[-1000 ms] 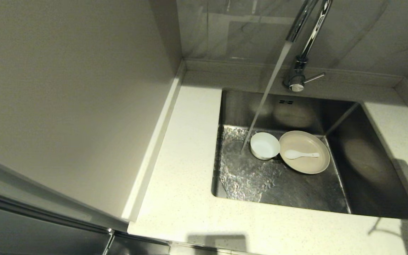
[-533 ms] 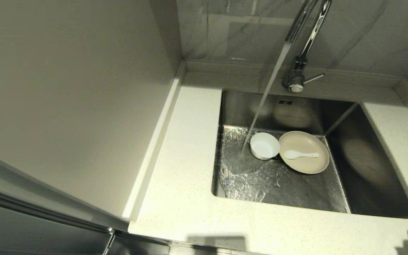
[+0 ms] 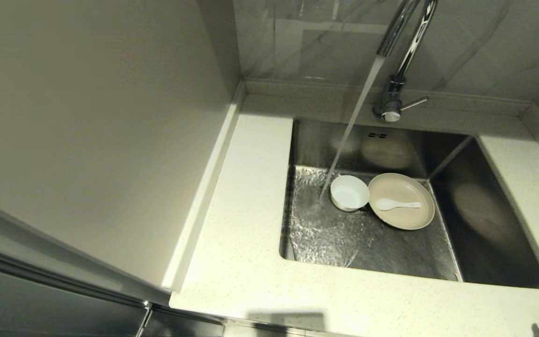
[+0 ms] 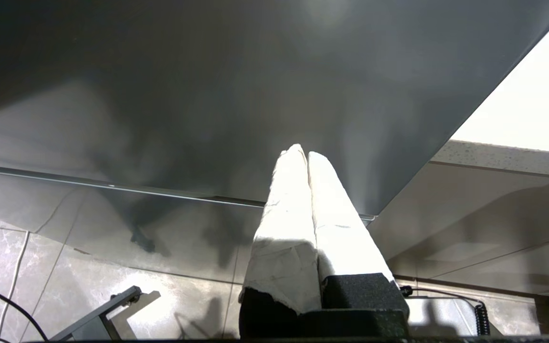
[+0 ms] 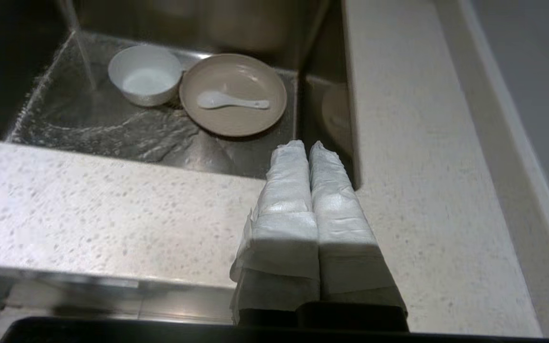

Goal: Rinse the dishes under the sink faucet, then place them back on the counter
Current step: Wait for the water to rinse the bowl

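Our right gripper [image 5: 309,145] hangs pressed shut and empty over the counter [image 5: 88,205] at the sink's [image 3: 484,210] near right corner; the bowl [image 5: 145,74], plate [image 5: 233,93] and spoon [image 5: 231,101] lie ahead of it on the sink floor. The white bowl touches the cream plate, with the spoon lying flat in the plate. The faucet [image 3: 398,61] pours water just beside the bowl. Our left gripper [image 4: 307,153] is closed too, parked low by a dark cabinet front [image 4: 208,95].

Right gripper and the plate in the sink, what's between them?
In the right wrist view, only the counter's front strip and wet sink floor lie between the right gripper, fingers shut, and the plate holding the spoon.
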